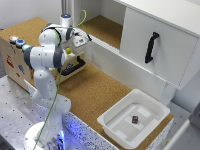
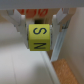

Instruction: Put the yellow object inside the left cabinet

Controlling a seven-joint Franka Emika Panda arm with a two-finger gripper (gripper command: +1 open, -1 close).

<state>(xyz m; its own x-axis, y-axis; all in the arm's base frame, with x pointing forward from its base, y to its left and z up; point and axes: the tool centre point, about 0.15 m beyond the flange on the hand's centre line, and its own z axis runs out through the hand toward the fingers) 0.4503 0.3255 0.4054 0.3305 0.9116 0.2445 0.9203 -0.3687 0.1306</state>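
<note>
Spanning the far side of the cork table, the left cabinet point(image 1: 102, 25) stands open at the exterior view's left of the black-handled door point(image 1: 155, 47). Near its front edge, the gripper point(image 2: 42, 34) pinches the yellow object point(image 2: 38, 38), a small lettered cube, between its fingers point(image 2: 60, 30). It looks light and rigid; flat opposite faces give the surest hold.
</note>
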